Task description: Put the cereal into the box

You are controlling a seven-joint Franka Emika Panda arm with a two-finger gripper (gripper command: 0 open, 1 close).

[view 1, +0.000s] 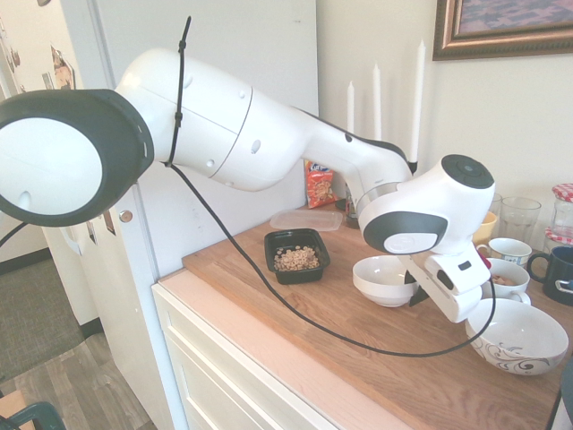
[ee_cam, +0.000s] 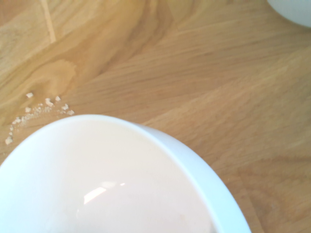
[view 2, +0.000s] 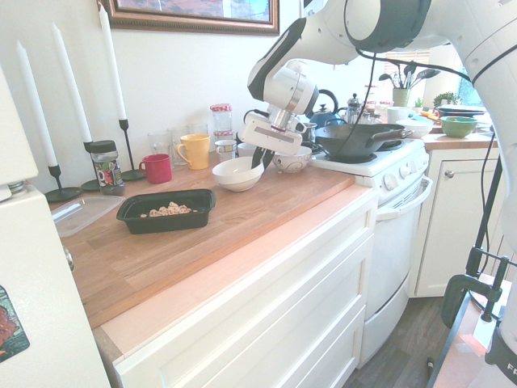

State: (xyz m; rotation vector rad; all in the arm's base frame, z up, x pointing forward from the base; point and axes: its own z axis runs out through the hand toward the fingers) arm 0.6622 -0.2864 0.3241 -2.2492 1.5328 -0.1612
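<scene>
- Gripper [view 2: 260, 155] is clamped on the rim of the white bowl [view 2: 237, 172], jaws nearly closed on its edge, angled steeply down so the bowl hangs level at the wooden counter [view 2: 242, 218].
- White bowl looks empty in the wrist view, bare glossy inside, so I'd judge the pour is done and this is the set-down.
- Cereal [view 1: 295, 259] sits in the box [view 1: 296, 255], well apart from the bowl, toward the orange snack bag [view 1: 318, 184].
- A few pale crumbs [ee_cam: 36, 109] lie on the wood just beside the bowl, strays from the tipping, I'd guess.
- Patterned bowl [view 1: 517, 336] and small cups [view 1: 510, 252] stand just beyond the bowl; letting go wants care, neighbours are close.
</scene>
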